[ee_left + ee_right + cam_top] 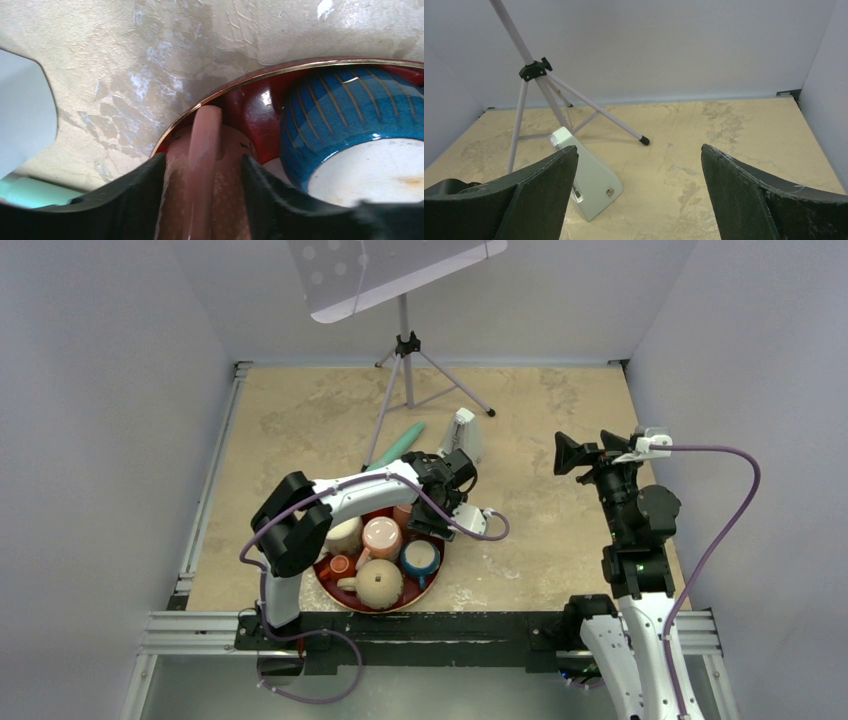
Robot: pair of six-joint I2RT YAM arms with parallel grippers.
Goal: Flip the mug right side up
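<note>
Left gripper closing on pink mug's handle

We see its fingers (132, 192) still apart, handle between them, at the red tray (250, 80) rim. Blue cup (345, 112) just right. Right gripper (639, 175) spread wide, holding nothing.

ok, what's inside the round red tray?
Cream mug, salmon mug, blue striped mug, orange cup, tan teapot. Left claw is closing on a pinkish-brown mug at the far rim, mostly hidden by the arm.
</note>
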